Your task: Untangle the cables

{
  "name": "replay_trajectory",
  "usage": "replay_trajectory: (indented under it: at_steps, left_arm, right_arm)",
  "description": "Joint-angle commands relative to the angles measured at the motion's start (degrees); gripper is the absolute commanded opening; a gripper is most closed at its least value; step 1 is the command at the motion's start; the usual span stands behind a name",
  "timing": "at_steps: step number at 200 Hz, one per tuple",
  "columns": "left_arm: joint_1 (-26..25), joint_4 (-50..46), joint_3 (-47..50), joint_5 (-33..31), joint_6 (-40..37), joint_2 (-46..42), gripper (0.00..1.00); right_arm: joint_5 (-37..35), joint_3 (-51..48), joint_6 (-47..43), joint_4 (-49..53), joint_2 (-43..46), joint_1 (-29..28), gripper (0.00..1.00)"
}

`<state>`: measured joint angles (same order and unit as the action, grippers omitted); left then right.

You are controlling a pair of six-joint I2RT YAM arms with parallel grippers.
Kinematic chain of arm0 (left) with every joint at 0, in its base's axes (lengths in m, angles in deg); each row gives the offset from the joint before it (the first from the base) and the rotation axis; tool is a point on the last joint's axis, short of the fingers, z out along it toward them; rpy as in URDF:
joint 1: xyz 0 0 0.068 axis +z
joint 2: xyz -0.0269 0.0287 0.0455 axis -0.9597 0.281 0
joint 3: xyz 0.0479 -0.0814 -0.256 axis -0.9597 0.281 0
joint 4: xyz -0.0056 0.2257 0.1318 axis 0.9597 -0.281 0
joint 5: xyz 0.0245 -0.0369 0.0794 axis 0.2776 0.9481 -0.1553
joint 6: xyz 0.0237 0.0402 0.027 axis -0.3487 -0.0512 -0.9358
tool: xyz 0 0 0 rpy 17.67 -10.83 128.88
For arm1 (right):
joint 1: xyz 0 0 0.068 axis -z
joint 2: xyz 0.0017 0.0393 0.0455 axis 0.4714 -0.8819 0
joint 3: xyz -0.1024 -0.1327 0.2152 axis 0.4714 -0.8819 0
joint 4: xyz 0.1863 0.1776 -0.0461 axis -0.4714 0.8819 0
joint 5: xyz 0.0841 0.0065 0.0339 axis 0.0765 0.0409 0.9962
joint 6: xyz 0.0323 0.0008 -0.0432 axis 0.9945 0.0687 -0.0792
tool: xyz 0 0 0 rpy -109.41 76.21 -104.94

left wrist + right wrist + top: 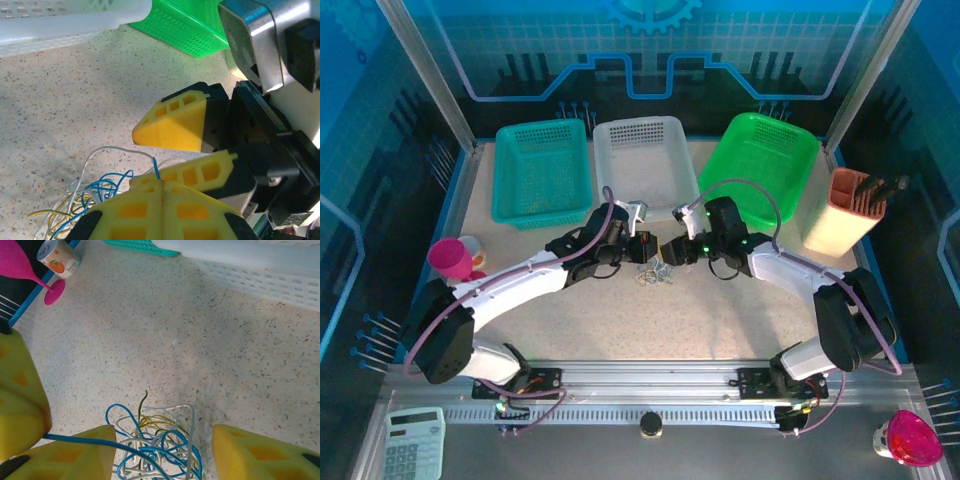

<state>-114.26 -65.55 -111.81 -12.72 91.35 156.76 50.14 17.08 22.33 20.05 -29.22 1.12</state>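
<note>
White basket (pixel 638 130) blocks far side; tabletop (pixel 150 330) beyond cables (pixel 160 440) seemingly free.

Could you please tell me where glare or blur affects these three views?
Left wrist: glare on the metal housing, white basket washed out. Right wrist: cables sharp, its fingers slightly soft. Top external: even light, cables tiny.

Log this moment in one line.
stage: untangling | left pincer: shut on blue cable | right pincer: open over cable tangle | tangle: knotted, on table
</note>
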Motion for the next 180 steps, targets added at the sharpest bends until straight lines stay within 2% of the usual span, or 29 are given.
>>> replay_trajectory:
  at_steps: [1,33,45,85,98,108,130,180]
  left_arm:
    - [-0.3,1.0,-1.6,1.9,-1.1,0.1,0.0]
    - [-0.3,1.1,-1.4,1.2,-1.1,0.1,0.0]
    - [-0.2,1.3,-1.1,0.5,-0.8,-0.3,0.02]
    - [1.6,3.0,2.5,-2.7,1.3,-4.6,0.68]
    - [2.3,3.1,3.9,-4.1,1.8,-6.6,0.82]
    - [2.8,3.0,5.0,-4.9,1.8,-8.0,0.89]
    - [3.5,2.6,6.6,-5.9,1.3,-10.5,0.95]
    - [3.4,2.0,10.0,-5.6,-1.5,-10.7,0.97]
  right_arm:
    - [1.1,2.0,-0.8,-0.7,-0.2,-0.5,0.32]
    - [1.0,1.4,-0.3,0.0,1.5,-0.5,0.01]
    - [0.9,0.9,0.2,0.1,2.3,-0.5,0.0]
    - [-0.7,-0.1,1.0,1.2,5.0,-0.5,0.0]
    - [-1.2,-0.1,1.1,1.6,5.6,-0.4,0.0]
    - [-1.4,0.0,1.1,1.9,6.0,-0.5,0.0]
    - [-1.5,0.6,1.6,2.6,6.4,-0.5,0.0]
    - [-1.9,2.0,4.6,2.6,8.6,-0.5,0.0]
